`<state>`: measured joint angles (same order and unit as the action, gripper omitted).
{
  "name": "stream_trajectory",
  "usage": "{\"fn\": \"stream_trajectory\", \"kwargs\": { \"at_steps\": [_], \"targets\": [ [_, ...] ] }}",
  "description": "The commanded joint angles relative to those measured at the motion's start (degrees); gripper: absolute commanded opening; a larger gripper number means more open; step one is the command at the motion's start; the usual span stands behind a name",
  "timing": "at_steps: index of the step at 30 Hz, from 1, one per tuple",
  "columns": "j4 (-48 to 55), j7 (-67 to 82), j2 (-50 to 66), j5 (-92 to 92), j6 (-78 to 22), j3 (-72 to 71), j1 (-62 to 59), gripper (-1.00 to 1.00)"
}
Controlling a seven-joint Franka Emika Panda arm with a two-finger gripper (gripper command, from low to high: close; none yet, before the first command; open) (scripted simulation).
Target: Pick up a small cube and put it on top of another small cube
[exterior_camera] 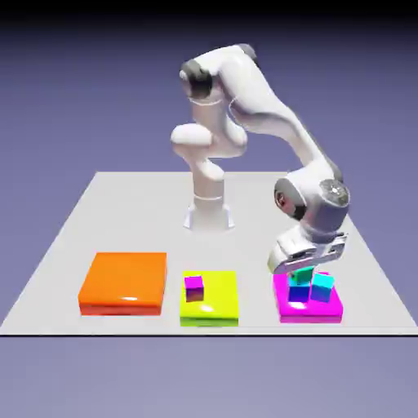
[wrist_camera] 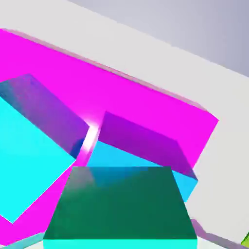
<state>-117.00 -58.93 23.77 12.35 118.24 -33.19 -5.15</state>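
The small teal-green cube (exterior_camera: 301, 277) sits directly on top of the medium-blue cube (exterior_camera: 300, 293) on the magenta platform (exterior_camera: 286, 308). My gripper (exterior_camera: 303, 273) is right down over the teal-green cube, its fingers at the cube's sides. In the hand view the teal-green cube (wrist_camera: 121, 204) fills the bottom and hides my fingertips. The blue cube (wrist_camera: 146, 146) shows just beyond it on the magenta platform (wrist_camera: 146, 95). Neither view shows whether the jaws still press on the cube.
A lighter cyan cube (exterior_camera: 324, 286) (wrist_camera: 24, 160) stands on the same magenta platform, close beside the stack. A purple cube (exterior_camera: 193, 287) rests on a yellow-green platform (exterior_camera: 220, 306) in the middle. An orange platform (exterior_camera: 122, 282) lies at the exterior view's left.
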Motion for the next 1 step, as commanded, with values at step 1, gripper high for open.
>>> {"fn": "stream_trajectory", "kwargs": {
  "at_steps": [1],
  "targets": [
    [1.4,0.6,-1.3,-0.9,-2.5,-0.6,-0.3,1.0]
  ]
}}
